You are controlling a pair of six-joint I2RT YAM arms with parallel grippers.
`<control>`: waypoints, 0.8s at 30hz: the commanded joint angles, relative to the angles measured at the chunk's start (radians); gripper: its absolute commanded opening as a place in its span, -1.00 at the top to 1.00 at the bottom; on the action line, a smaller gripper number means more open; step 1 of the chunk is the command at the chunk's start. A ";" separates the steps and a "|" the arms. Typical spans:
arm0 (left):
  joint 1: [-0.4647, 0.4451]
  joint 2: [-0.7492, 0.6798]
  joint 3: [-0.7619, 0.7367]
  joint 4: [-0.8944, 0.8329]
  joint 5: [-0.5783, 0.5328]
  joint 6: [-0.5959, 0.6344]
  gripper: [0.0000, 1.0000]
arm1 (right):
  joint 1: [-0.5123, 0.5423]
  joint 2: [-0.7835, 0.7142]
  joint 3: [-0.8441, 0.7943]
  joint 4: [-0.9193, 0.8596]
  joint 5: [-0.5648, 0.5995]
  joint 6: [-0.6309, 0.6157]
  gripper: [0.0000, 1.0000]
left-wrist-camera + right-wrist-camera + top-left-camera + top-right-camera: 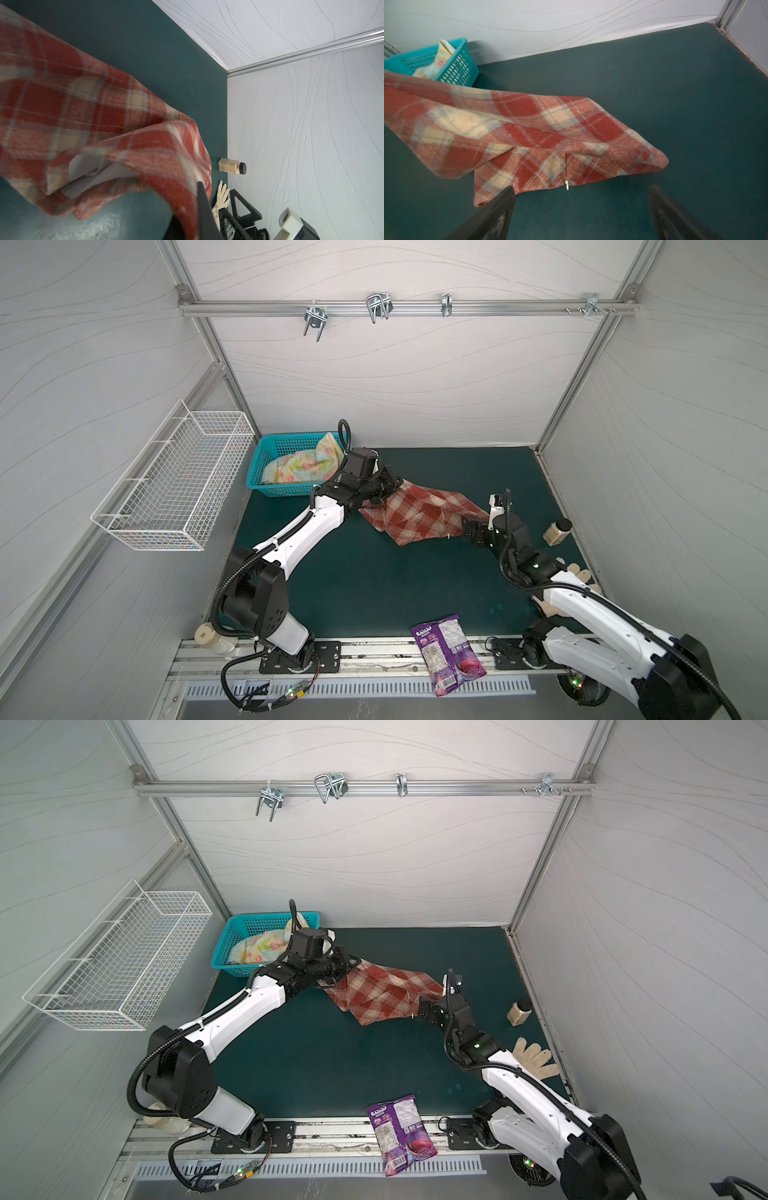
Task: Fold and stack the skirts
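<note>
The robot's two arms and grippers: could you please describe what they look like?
Both the left arm and the right arm have glossy white links, black joint housings and black corrugated cable hoses. A green light glows on the right arm's joint. The left gripper and right gripper are black, with tapering angular fingers.

plaid skirt (415, 514): rust-red/cream | floral skirt (307, 466): pastel yellow-blue, pink flowers | basket (278, 489): teal

Left arm stretched forward, left gripper (395, 485) clamped on skirt (419, 514). Right arm bent low, right gripper (581, 199) jaws wide apart.
</note>
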 commanded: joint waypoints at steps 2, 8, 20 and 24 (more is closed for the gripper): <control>0.033 0.001 0.054 -0.006 0.050 0.026 1.00 | -0.009 0.058 0.041 0.050 0.069 -0.047 -0.99; 0.080 0.014 0.071 -0.009 0.075 0.024 1.00 | -0.009 0.135 0.014 0.118 0.037 -0.108 -0.98; 0.184 0.086 0.107 0.017 0.151 -0.007 1.00 | -0.001 0.163 -0.111 0.372 -0.064 -0.271 -0.94; 0.201 0.106 0.131 0.007 0.157 -0.003 1.00 | -0.001 0.190 -0.150 0.450 -0.103 -0.309 -0.93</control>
